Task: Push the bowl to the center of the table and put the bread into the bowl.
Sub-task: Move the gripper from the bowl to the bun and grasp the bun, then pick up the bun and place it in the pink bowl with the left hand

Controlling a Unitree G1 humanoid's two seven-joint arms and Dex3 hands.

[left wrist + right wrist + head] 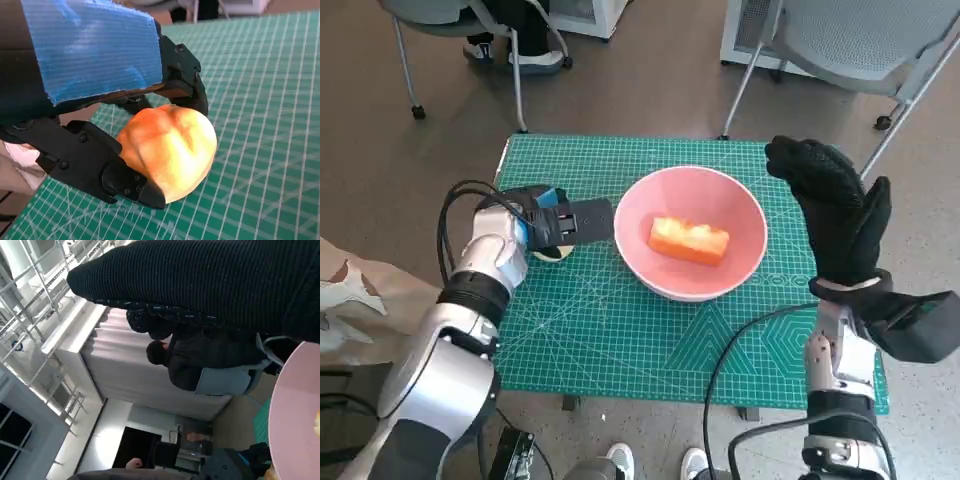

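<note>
**Left robot hand grips a bread roll beside the pink bowl; right robot hand is raised with nothing in it**

From my remote station, the left robot hand [552, 222], black with blue tape across its back, sits low over the left part of the green cutting-mat surface [620, 340]. In the left wrist view, its black fingers [127, 182] close around a round, golden-orange bread roll [172, 150], with one finger under it and another over its far side. The roll is just above or on the mat; I cannot tell which.

Just to the right of this robot hand stands the pink bowl [740, 215], near the middle of the surface. The fingertips nearly reach its left rim; I cannot tell if they touch. Inside the bowl lies a rectangular, orange-yellow piece of bread [689, 241].

The right robot hand [835, 205], in its black knitted glove, is held up at the right side of the surface, beside the bowl's right rim, fingers extended and holding nothing.

Farther out, chair legs [515, 85] stand on the brown floor beyond the far edge. In the right wrist view, a person in dark clothing [210, 360] sits in the background.
</note>
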